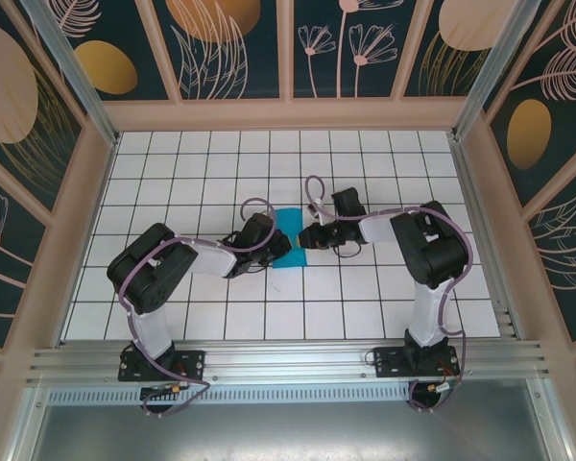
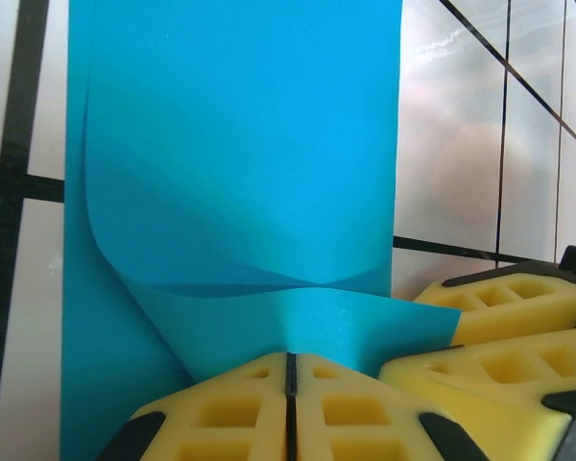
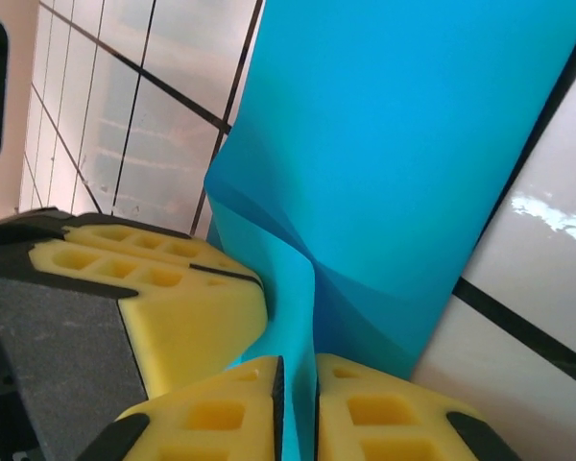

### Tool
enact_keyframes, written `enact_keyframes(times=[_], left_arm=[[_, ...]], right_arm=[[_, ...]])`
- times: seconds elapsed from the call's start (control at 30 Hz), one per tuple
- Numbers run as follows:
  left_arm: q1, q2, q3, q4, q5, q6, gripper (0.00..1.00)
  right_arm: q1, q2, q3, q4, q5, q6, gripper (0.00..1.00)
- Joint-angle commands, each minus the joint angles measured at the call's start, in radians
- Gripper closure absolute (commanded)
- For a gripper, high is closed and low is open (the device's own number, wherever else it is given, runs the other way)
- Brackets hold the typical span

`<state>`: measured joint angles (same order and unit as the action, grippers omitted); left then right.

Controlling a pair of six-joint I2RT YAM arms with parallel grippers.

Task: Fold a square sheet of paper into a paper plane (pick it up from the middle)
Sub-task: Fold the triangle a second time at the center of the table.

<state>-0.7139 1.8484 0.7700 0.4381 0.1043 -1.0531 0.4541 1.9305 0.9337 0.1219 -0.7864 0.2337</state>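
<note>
Left pincer (image 2: 290,365): pads pressed together, nipping a raised lip of the sheet (image 2: 240,144) at their tips. The paper climbs off the worktop (image 2: 461,173) into the seam between them.
Why there: the grip sits about mid-width rather than at a corner, which fits the order to lift from the middle.
Sheet: on the tiled worktop between the two arms, near the middle of the field. Its far part lies flat. Its near part is drawn up into a soft ridge with a shadowed hollow under it. At the left side a layer curls up from what lies below, and I cannot tell whether that is one ply or two.
Right pincer (image 3: 295,370): closing around a thin upright pleat of the sheet, with blue paper plainly in the slit between its pads.
Spacing: its pads (image 2: 504,303) stand just beside the left pair, both on the same ridge.
Why paired: probably so that the limp paper rises evenly, with no half left to sag or twist.
Step in hand: a judgement only, but this looks like the pick-up or the start of a crease. Nothing dart-shaped shows yet.
Next move calls for: both arms travelling together, holding the gap between them.
Risk: if the arms pull apart, the sheet could tear at the pinch. If they crowd together, it could buckle into a stray crease.
</note>
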Motion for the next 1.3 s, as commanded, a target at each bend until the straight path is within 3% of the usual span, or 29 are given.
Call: enact_keyframes(times=[0.0,0.23,0.47,0.57,0.77,0.93,1.27], left_arm=[[0.005,-0.006,-0.028,-0.034,-0.033,-0.004,0.89],[0.004,-0.008,-0.032,-0.035,-0.033,0.001,0.89],[0.004,0.002,-0.038,-0.026,-0.030,0.002,0.90],[0.004,0.004,-0.040,-0.015,-0.020,0.003,0.90],[0.004,0.006,-0.032,-0.005,-0.007,0.005,0.90],[0.004,0.003,-0.034,-0.010,-0.011,0.007,0.90],[0.004,0.003,-0.037,-0.008,-0.014,0.003,0.90]], right_arm=[[-0.005,-0.030,0.003,-0.037,-0.022,-0.005,0.87],[-0.006,-0.029,0.034,-0.066,-0.014,-0.019,0.95],[-0.012,-0.136,-0.002,-0.106,0.142,0.008,0.74],[-0.014,-0.216,-0.044,-0.093,0.157,0.044,0.71],[0.038,-0.257,-0.080,-0.076,0.043,0.088,0.84],[0.085,-0.225,-0.081,-0.083,0.035,0.097,0.93],[0.123,-0.141,-0.054,-0.124,0.033,0.081,0.96]])
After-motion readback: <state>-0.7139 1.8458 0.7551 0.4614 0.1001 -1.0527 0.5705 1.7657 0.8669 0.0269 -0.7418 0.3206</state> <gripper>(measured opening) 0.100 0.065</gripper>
